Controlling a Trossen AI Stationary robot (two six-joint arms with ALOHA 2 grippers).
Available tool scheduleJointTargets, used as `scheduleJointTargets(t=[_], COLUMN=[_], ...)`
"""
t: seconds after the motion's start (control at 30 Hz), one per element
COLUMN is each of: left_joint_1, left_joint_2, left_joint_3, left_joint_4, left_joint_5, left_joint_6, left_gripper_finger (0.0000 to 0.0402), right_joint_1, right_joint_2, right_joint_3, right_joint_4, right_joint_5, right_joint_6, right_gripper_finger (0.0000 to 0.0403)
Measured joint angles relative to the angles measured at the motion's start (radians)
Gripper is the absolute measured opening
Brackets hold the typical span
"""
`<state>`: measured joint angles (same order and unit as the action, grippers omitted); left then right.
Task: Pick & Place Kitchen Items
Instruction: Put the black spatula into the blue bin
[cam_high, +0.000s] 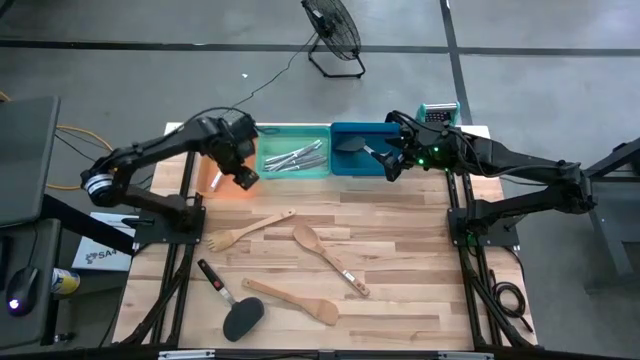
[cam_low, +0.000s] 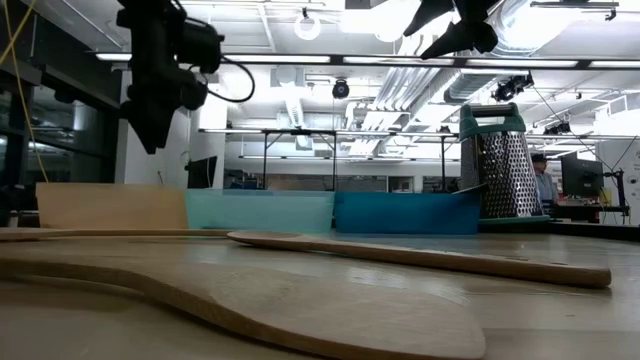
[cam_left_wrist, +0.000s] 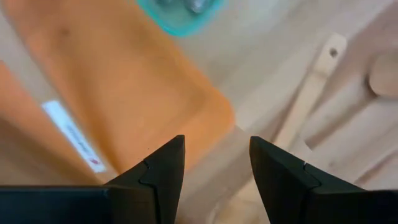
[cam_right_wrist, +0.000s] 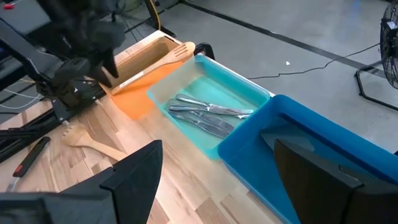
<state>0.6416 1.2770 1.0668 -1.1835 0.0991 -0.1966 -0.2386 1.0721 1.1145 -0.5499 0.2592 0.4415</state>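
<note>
A pale butcher-block table (cam_high: 400, 300) on a grey workshop floor, a floor fan (cam_high: 335, 35) standing beyond its far edge. Take the green tray (cam_high: 295, 152) at the back as the landmark: silver cutlery (cam_high: 297, 157) lies inside it. On one side of it sits the orange tray (cam_left_wrist: 118, 93), with a wooden utensil (cam_right_wrist: 177, 53) resting in it. On the other side sits the blue tray (cam_high: 365, 150), holding a black turner (cam_high: 352, 144), and past that stands the steel box grater (cam_low: 497, 162).

The left gripper (cam_high: 243, 165) hovers over the orange tray's near corner, fingers apart, nothing between them. The right gripper (cam_high: 392, 160) hangs above the blue tray, fingers spread wide and empty.

In front of the green tray, out on the open boards: a wooden fork (cam_high: 245, 229), a wooden spoon (cam_high: 328, 256), a wooden spatula (cam_high: 292, 300), and a black turner with a red mark on its handle (cam_high: 228, 300).
</note>
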Motion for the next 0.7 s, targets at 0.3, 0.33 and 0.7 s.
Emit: scheduleJointTargets(t=[0.3,0.33,0.7], left_joint_1=[-0.333,-0.373,-0.766], left_joint_2=[0.001,0.001,0.001], left_joint_3=[0.000,0.000,0.000], left_joint_4=[-0.093,-0.103,-0.091], left_joint_5=[0.063,0.075,0.104], left_joint_6=[-0.009,0.006,0.035], left_gripper_finger=[0.0177,0.0177,0.0177], right_joint_1=[0.000,0.000,0.001], right_joint_2=[0.000,0.000,0.000], right_joint_3=[0.000,0.000,0.000], right_joint_4=[-0.046,-0.057,-0.081], right_joint_5=[-0.034,-0.034,-0.069], right_joint_6=[-0.052,-0.058,-0.091], right_gripper_finger=[0.0300,0.0300,0.0300])
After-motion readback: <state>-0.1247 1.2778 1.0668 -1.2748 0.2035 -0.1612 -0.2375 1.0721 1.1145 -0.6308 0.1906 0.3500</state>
